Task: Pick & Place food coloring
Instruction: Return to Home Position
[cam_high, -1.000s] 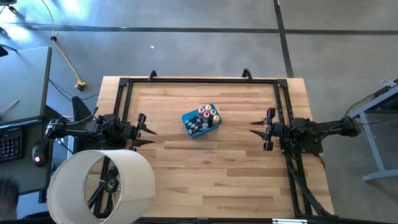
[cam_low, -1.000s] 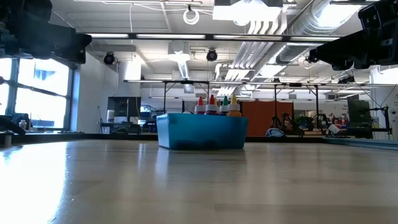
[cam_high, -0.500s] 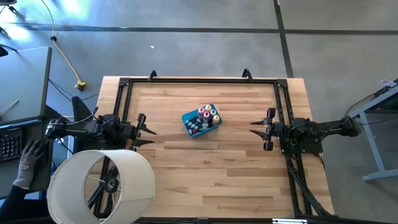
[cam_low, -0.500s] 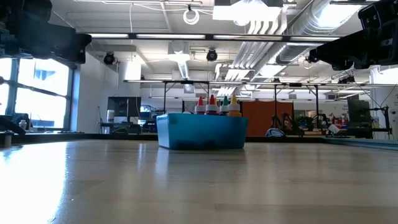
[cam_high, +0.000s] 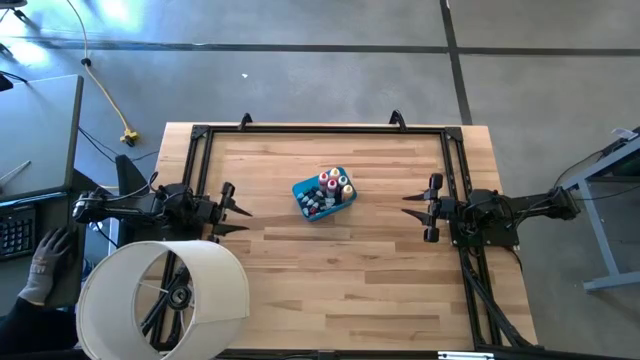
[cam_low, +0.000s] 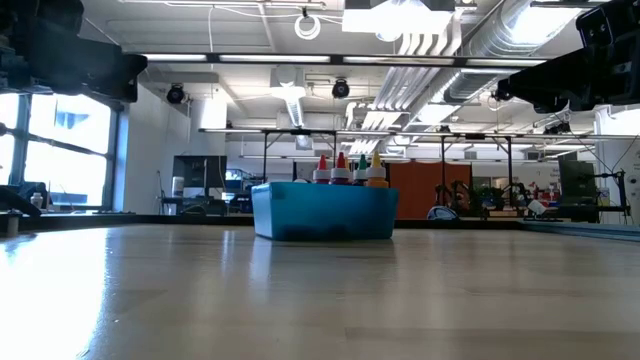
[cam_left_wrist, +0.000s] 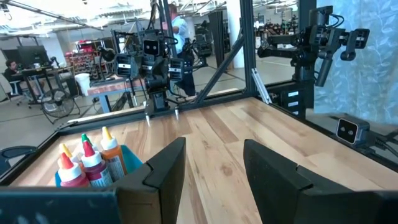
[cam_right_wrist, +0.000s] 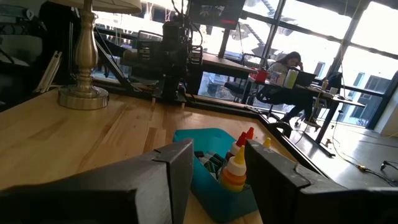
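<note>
The food coloring bottles stand upright inside a blue plastic tub near the table's middle; red, green and orange ones with pale caps show above the tub's rim in the low view. Small vials lie in the tub beside them. In the left wrist view the bottles stand ahead; in the right wrist view they do too. My left gripper is open at the table's left edge. My right gripper is open at the right edge. Both are well away from the tub.
A lamp with a wide white shade stands at the table's near left corner, close to the left arm. A black frame runs along the far and side edges. A person's gloved hand is beside the table on the left.
Both arms have kept still. A person's gloved hand has come into view beside the table's left side.
</note>
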